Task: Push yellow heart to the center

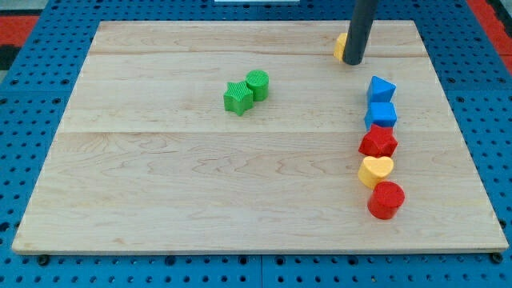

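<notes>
my tip point(353, 62) has no jaws to open or close; it stands at the view's top, against a half-hidden yellow block point(340, 46). the yellow heart point(375, 170) sits boxed in, between red star point(378, 142) and red cylinder point(386, 199). approach stage: next, get to the heart's right side and push left

Wooden board point(200, 184) with scattered coloured blocks.

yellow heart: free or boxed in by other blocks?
Boxed in. The yellow heart sits in the right-hand column, touching the red star above and red cylinder below. My tip is far off, near the view's top.
</notes>
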